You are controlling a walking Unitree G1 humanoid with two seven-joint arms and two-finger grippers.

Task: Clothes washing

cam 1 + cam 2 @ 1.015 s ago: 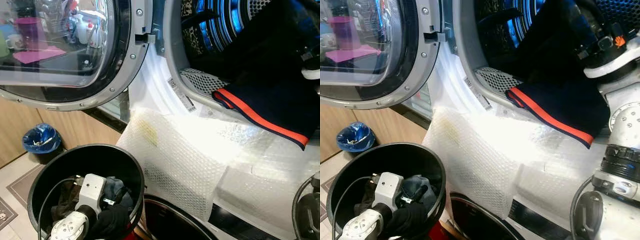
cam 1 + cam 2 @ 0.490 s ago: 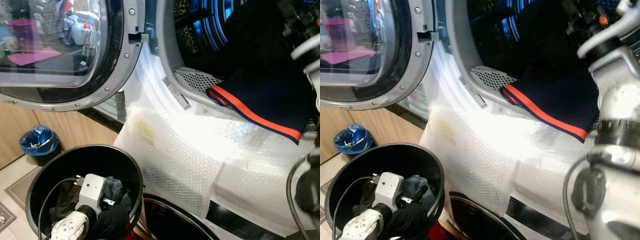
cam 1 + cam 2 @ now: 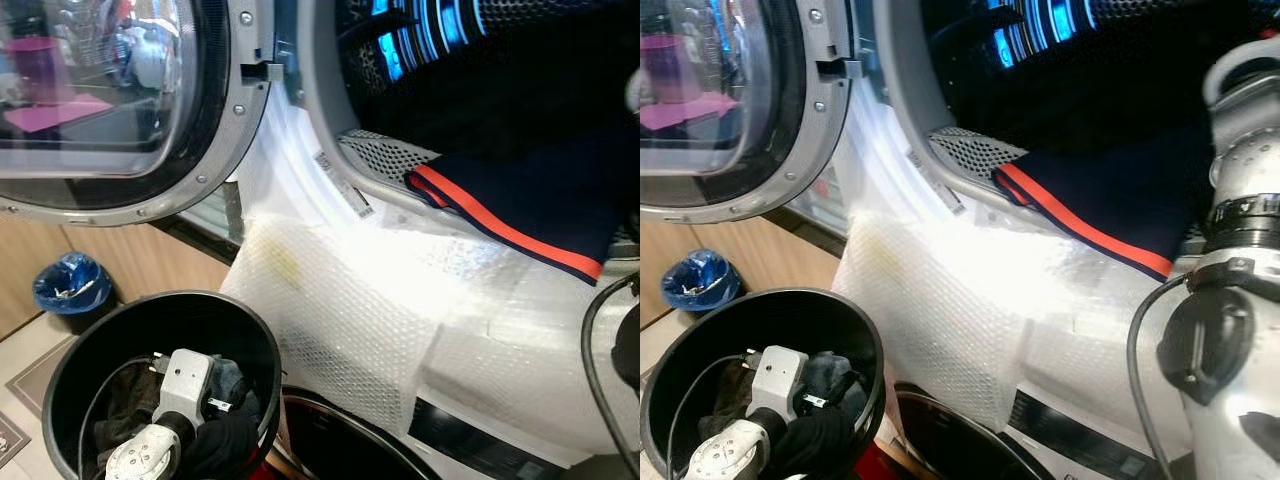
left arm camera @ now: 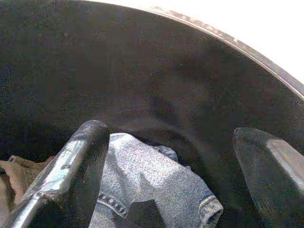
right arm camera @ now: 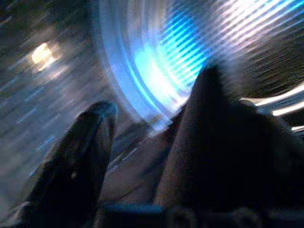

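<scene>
The right arm has come forward since a second ago: before, its wrist stood beside the dark garment with the orange stripe, and now the arm reaches past it, deep into the drum of the washing machine. The right gripper looks at the lit blue ribs at the back of the drum. The picture is blurred, so the arm is probably moving. Something dark lies against one finger, and I cannot tell if the fingers hold cloth or are empty.

The striped garment has stayed where it was — half in, half out, draped over the lip of the drum opening and onto the bubble wrap that covers the front of the machine. So this piece is not fully loaded yet; in my judgement the arm is pushing clothes deeper, and the hanging edge needs one more push.

The left gripper has not moved — it hangs inside the black bucket, its fingers spread wide apart, just above a denim piece. More clothes wait there, so the loading is only partly done. The door stands open at the left.
</scene>
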